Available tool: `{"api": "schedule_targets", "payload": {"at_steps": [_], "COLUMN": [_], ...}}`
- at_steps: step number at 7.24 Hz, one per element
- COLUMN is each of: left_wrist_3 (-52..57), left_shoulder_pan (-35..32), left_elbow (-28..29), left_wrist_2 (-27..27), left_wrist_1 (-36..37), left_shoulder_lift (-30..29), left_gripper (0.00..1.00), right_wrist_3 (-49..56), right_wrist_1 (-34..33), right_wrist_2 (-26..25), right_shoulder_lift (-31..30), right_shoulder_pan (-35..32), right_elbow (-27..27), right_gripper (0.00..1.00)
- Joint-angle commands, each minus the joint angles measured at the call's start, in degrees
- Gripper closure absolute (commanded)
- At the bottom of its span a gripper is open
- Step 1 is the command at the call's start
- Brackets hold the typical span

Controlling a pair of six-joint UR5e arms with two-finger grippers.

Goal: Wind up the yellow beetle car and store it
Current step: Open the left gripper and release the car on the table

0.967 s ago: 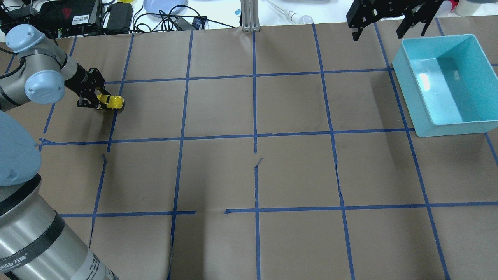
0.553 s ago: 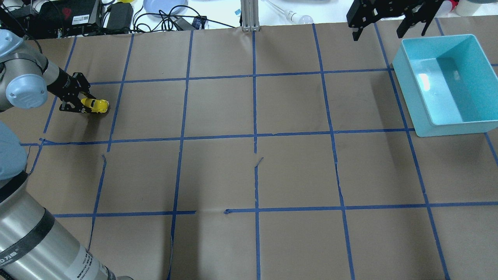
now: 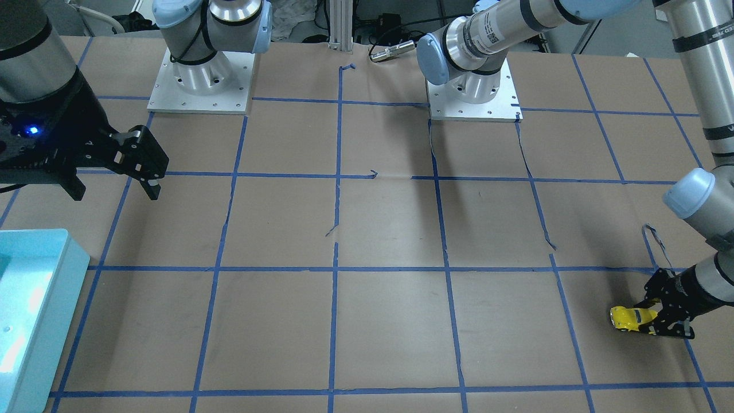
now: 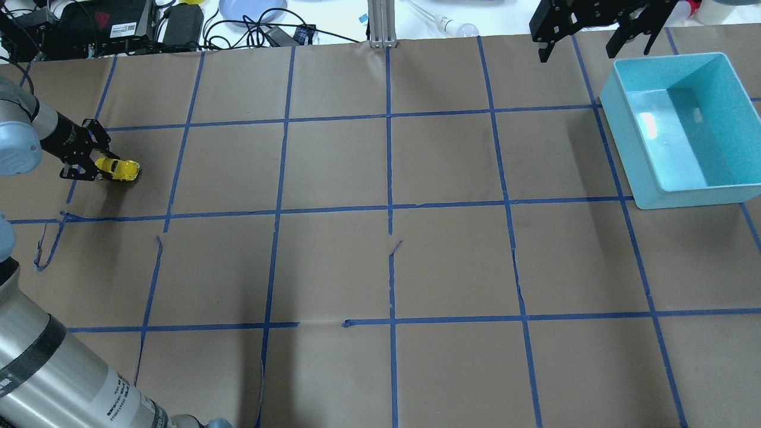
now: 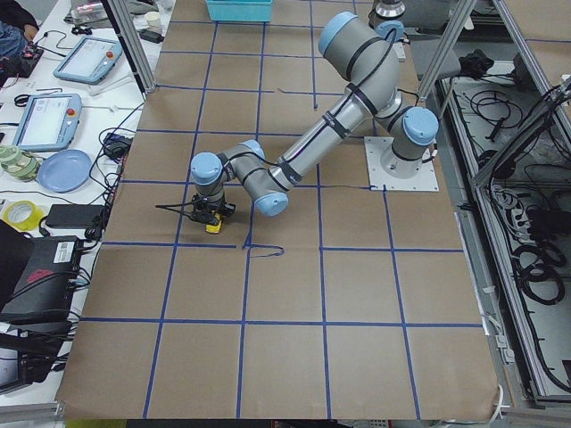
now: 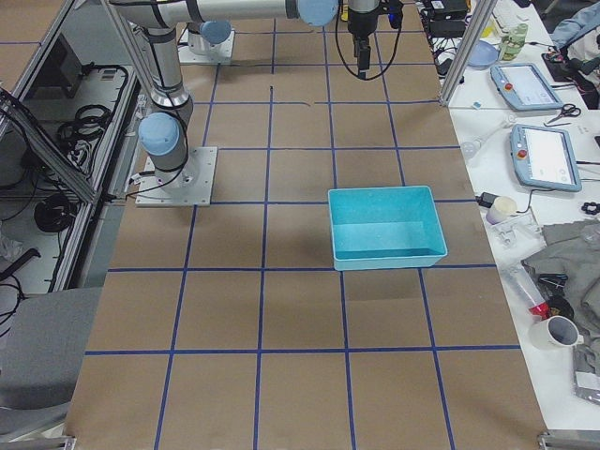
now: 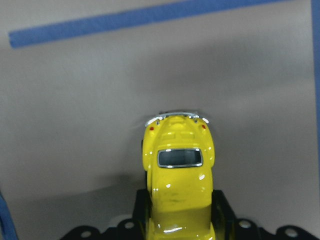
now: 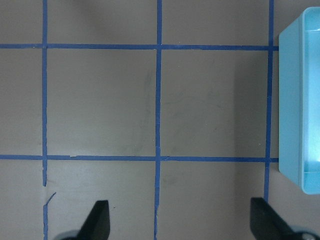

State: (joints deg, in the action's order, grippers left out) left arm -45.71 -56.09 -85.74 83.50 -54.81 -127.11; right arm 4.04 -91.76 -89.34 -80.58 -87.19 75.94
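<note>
Yellow beetle car (image 4: pixel 123 170): pinched by my left gripper (image 4: pixel 106 167) low over the brown-paper table (image 4: pixel 446 249), in a grid square near the picture's left edge in the overhead view, one row in from the far edge. In the front-facing view the car (image 3: pixel 629 318) shows at the right, near the operators' side, just beside a blue tape line (image 3: pixel 573 344). Whether its wheels touch the paper I cannot tell.

Left wrist view: the car (image 7: pixel 179 170) fills the centre, its glossy roof and one dark window uppermost. The end with the chrome bumper and two small red lamps points away from my wrist. My black fingers (image 7: pixel 222 210) press against its two flanks at the bottom of the view, so my left gripper (image 7: pixel 180 222) is closed onto the body; about half the car projects beyond the fingertips.

Left arm: reaches out low and sideways from its base, seen large in the left-side view, with the car (image 5: pixel 214 226) a small yellow spot under the wrist.

Right gripper (image 4: pixel 579 52): held above the table at the far right, fingers spread wide and holding nothing. In its wrist view both fingertips (image 8: pixel 97 220) frame bare paper.

Teal bin (image 4: pixel 618 142): stands on the table just beside my right gripper, well apart from the car. Its interior shows only a reflection.
</note>
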Motion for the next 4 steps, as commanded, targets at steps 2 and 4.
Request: {"api": "schedule_targets", "payload": {"at_steps": [2,4], "left_wrist_3": [-0.4,-0.5], "left_shoulder_pan": [0.3,0.3], "left_elbow": [-0.1,0.0], "left_wrist_2": [-0.8,-0.2], "left_wrist_1": [4.4,4.3], "left_shoulder_lift": [0.9,2.2], "left_gripper": [0.00,0.00], "right_wrist_3": [0.0,0.0], "right_wrist_1": [0.0,0.0], "right_wrist_2": [0.0,0.0], "right_shoulder_lift": [0.1,0.1], "right_shoulder_pan": [0.0,0.0], "right_elbow": [0.0,0.0], "right_gripper": [0.00,0.00]}}
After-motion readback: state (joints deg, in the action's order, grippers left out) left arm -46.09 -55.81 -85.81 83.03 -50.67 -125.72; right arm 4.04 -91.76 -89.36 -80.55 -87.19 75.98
